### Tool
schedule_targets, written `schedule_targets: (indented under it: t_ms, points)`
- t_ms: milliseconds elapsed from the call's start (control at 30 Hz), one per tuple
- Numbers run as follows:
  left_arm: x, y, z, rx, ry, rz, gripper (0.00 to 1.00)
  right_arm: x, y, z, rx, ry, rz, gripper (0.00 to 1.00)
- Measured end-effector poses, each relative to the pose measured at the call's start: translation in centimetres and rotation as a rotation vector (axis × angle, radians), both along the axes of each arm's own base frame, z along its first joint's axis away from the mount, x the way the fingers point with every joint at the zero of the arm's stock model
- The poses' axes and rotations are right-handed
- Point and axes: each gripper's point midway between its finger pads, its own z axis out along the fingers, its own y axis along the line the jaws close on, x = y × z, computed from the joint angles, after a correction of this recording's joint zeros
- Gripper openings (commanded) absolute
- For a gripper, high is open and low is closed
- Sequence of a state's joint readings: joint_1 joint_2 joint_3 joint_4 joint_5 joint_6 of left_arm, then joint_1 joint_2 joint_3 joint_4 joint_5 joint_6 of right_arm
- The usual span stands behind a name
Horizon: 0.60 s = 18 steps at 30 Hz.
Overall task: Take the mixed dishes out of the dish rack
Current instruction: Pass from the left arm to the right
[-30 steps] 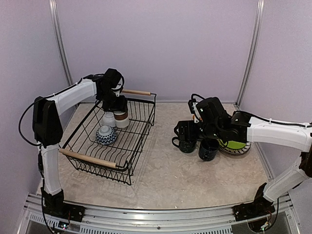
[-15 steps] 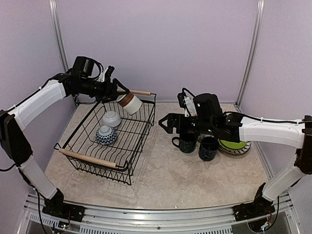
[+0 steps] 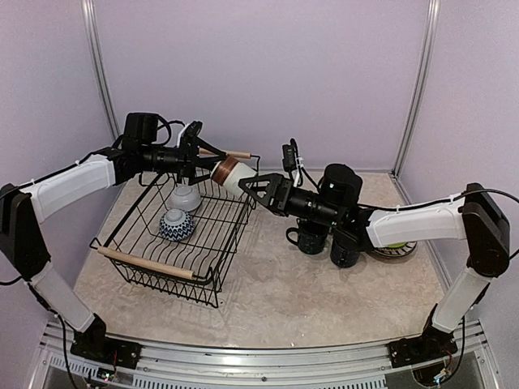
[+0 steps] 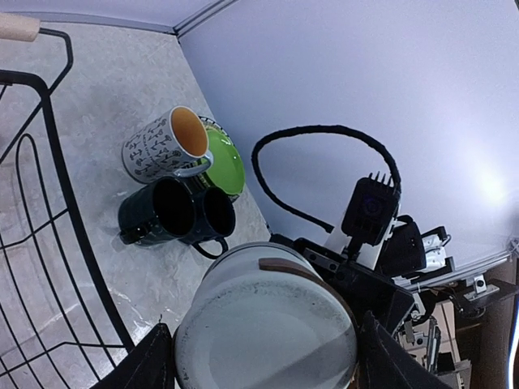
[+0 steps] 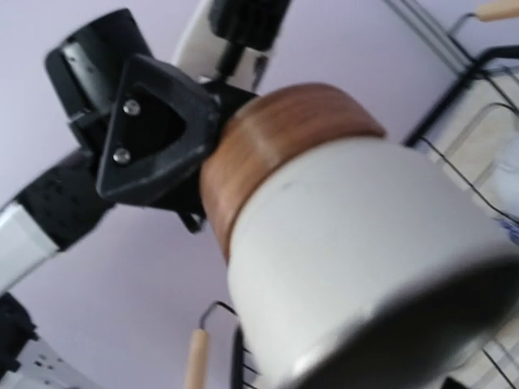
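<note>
Noted off-white ceramic on the small cup (image 3: 229, 173), faintly speckled, with a satin glaze; smooth brown band at one end, wood-like in look. Logged thin black coated metal wire for the dish rack (image 3: 243, 211), with pale bare-wood bar handles (image 3: 146, 263). Saw matt black plastic on the left tool (image 3: 211, 165). Recorded high gloss on the dark mugs (image 4: 174, 212) and the lime green plate (image 4: 225, 162); duller glaze on the patterned white mug (image 4: 154, 147). Marked the surface (image 3: 324, 300) as pale, stone-look, matt.

L hand (image 3: 209, 164) gripping; R hand (image 3: 253, 191) open.
</note>
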State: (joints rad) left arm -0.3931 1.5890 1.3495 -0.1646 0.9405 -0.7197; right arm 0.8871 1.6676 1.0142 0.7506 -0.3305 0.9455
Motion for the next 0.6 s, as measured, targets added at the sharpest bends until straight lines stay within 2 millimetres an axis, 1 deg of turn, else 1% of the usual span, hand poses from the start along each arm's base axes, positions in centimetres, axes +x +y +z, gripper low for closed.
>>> schedule_targets:
  t_ms: [133,200,267,300,400,600]
  points:
    - [-1.2,-1.3,0.9,-0.029,-0.013,-0.047,0.44,-0.1,0.2,1.3,0.090,-0.008,0.022,0.68]
    - [-1.7,-1.8,1.1,-0.035,-0.018,-0.065,0.44,-0.3,0.0,2.5,0.140,-0.023,0.029,0.58]
    - [-2.2,-2.4,1.2,-0.043,-0.017,-0.083,0.44,-0.6,-0.4,3.5,0.191,-0.036,0.035,0.50]
    - [-2.4,-2.6,1.2,-0.047,-0.017,-0.092,0.44,-0.7,-0.5,3.7,0.206,-0.035,0.035,0.46]
    - [-2.9,-3.1,1.4,-0.058,-0.022,-0.112,0.44,-1.0,-1.0,3.6,0.239,-0.024,0.035,0.33]
    - [-3.5,-3.6,1.3,-0.066,-0.020,-0.132,0.46,-1.3,-1.8,3.3,0.280,0.001,0.037,0.17]
